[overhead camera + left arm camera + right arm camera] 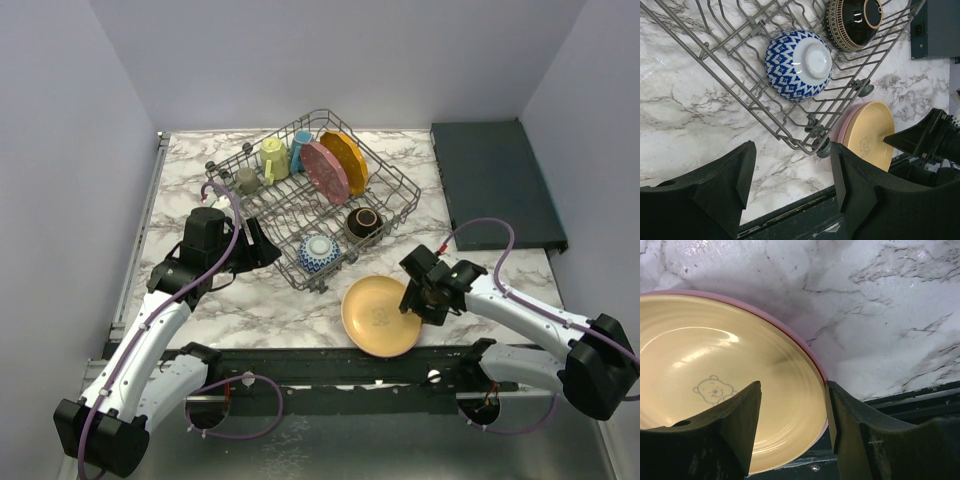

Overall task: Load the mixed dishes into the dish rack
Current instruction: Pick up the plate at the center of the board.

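Dish rack (290, 205): grey wire basket, set at an angle on the marble table (190, 180).

Inside the rack:
- Far-left end: small grey cup (247, 180), then yellow-green mug (274, 158), then blue mug (300, 148), in a row.
- Just right of the mugs: pink plate (325, 172) and orange plate (344, 160), both on edge between tines, side by side.
- Near end: dark brown bowl (363, 221) toward the right corner. The blue-white bowl (799, 65) is beside it at the near corner, foot ring turned toward the left wrist camera.

Outside the rack:
- Yellow plate (381, 316) with a pink underside and a small bear drawing. It lies on the table just in front of the rack's near corner, close to the table's front edge.
- Dark flat tray (495, 180), well off to the rack's right.

Right gripper (792, 405): at the yellow plate's right rim, on the side away from the rack. Jaws are apart, one finger over the plate's face and the other just outside the rim. The rim passes through the gap and nothing is clamped.

Left gripper (790, 175): beside the rack's near-left side, pointed at the corner with the blue-white bowl. Jaws are wide apart and empty, with only marble, rack wire and the table's dark front edge showing between them.
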`<action>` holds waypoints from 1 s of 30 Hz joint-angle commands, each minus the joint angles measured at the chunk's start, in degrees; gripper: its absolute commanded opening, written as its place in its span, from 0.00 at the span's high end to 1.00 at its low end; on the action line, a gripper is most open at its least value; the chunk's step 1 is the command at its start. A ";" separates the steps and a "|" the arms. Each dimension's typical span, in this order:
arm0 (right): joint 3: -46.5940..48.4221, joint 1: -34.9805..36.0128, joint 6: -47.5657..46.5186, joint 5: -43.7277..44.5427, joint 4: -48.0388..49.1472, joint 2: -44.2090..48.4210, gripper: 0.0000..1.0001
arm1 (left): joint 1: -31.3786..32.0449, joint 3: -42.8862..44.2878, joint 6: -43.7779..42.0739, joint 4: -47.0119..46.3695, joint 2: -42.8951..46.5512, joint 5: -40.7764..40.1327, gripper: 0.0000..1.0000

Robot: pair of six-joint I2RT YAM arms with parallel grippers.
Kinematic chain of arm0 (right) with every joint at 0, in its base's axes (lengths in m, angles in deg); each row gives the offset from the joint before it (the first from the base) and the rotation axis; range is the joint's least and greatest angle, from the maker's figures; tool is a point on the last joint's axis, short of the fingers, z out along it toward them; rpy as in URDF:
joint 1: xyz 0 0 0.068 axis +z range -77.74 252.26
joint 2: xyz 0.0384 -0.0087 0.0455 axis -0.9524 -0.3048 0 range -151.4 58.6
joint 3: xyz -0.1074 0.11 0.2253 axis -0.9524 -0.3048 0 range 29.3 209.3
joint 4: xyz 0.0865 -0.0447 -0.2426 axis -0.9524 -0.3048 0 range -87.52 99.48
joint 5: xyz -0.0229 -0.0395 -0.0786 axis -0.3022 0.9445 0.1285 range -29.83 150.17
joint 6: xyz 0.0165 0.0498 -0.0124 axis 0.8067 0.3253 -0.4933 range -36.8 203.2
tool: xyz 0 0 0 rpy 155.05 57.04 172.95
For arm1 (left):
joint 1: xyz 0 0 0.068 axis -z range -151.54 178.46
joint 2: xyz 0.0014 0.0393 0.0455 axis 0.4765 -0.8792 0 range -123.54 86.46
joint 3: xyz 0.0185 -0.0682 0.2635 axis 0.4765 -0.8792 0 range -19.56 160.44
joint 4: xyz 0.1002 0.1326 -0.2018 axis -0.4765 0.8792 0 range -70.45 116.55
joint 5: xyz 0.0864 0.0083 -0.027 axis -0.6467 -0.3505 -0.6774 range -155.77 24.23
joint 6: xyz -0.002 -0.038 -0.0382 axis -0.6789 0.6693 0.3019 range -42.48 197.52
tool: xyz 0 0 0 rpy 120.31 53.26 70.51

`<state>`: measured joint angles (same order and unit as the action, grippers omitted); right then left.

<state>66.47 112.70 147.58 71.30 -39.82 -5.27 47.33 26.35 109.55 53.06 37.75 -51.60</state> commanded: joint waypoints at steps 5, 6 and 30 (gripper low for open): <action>-3.00 0.24 -0.51 -2.22 6.41 -0.92 0.43 | 0.20 -0.91 -0.89 -0.90 0.10 1.13 0.32; -3.06 0.24 -0.66 -2.47 6.69 -1.14 0.43 | 0.22 -0.91 -0.92 -0.82 0.12 1.12 0.33; -3.37 0.25 -4.60 -5.63 9.92 -0.80 0.51 | 18.91 -1.31 11.84 -1.00 0.39 4.56 0.33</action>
<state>64.63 112.70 143.53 67.70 -31.68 -6.21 60.12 26.29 113.59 52.06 36.31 -43.66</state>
